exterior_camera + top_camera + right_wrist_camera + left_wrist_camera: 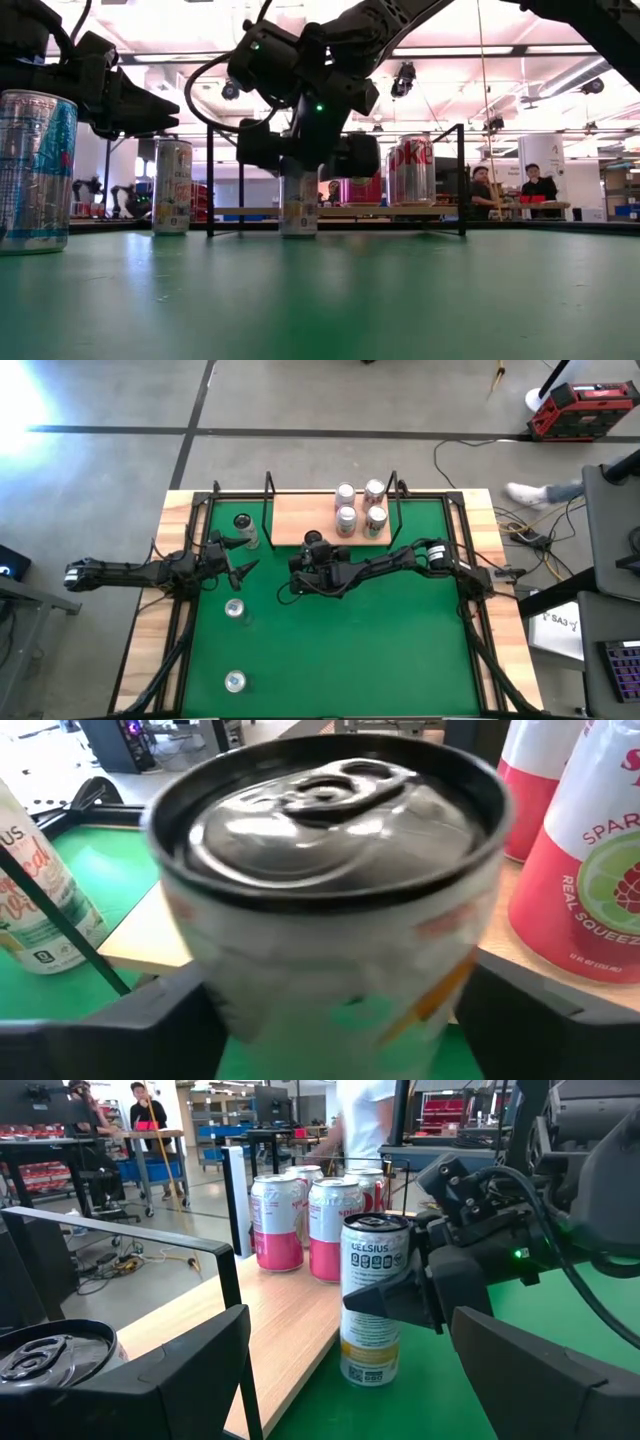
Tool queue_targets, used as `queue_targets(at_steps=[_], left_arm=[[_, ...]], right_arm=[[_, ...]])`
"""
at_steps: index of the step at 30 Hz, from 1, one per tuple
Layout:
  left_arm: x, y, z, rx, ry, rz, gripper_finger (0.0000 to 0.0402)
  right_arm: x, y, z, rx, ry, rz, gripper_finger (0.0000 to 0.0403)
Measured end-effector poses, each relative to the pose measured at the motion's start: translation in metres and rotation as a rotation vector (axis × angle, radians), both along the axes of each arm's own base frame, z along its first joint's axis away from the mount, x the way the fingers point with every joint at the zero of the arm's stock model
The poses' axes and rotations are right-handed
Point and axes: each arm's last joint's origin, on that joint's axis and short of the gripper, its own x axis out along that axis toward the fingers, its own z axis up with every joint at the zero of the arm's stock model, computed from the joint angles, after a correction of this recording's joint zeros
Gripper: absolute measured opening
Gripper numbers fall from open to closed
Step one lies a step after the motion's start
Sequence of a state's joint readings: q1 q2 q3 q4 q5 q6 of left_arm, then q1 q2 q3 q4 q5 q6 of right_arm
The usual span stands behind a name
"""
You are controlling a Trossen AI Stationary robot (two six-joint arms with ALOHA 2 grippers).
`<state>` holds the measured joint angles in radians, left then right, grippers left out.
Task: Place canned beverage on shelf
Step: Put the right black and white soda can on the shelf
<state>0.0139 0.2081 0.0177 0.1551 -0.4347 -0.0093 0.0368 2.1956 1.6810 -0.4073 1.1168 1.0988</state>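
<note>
**A:** So the right gripper (316, 546) is down at the near edge of the shelf (300, 518), and we're seeing its fingers (395, 1298) clamped on the white Celsius can (372, 1300), one either side, about mid-body. The can is upright with its base on the green mat (340, 650), just off the shelf's near lip, not up on the wood yet.

**B:** Agreed. Our guess on handling: thin aluminium, smooth and a bit slippery. If it's full it's got some weight and stays stiff; if it's empty it dents easily. Mid-body is the right place to grab, below the rim so it doesn't tip.

**A:** And going outward, four cans (360, 506) are already clustered on the right part of the shelf, so the free wood is to the left of them.

**B:** The left gripper (240, 556) is hanging over the left side of the mat with its fingers spread and nothing in them, near a can (243, 526) by the shelf's left posts. Two more cans (234, 644) wait on the near left.
</note>
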Motion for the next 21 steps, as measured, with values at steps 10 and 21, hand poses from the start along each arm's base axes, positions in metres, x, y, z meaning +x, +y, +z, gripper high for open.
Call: queue_targets(at_steps=[10,21], left_arm=[[0.0,0.0,0.0,0.0,0.0,0.0,0.0332],[0.0,0.0,0.0,0.0,0.0,0.0,0.0332]], right_arm=[[0.003,0.011,0.005,-0.002,-0.004,0.029,0.0239],[0.011,0.026,0.031,-0.018,0.01,0.064,0.0254]])
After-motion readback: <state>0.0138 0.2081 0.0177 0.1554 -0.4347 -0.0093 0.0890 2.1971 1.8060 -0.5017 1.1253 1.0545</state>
